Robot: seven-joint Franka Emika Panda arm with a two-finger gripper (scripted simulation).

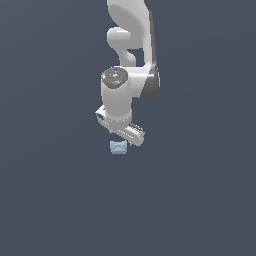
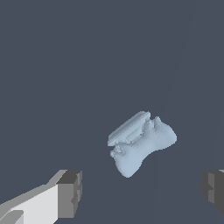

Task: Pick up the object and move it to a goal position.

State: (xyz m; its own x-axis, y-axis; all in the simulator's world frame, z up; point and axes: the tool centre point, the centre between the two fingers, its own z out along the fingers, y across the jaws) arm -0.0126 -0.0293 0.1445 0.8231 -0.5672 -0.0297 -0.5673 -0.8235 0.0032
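Note:
The object is a small pale blue lump with a notched top, lying on the flat dark grey floor. My gripper hangs just above it, pointing down, and it shows whole just below the white hand in the exterior view. In the wrist view the object lies beyond and between the two dark grey fingertips, apart from both. The gripper is open and holds nothing. No mark of a goal position is in view.
The white arm reaches down from the top of the exterior view. Only the plain dark grey floor surrounds the object.

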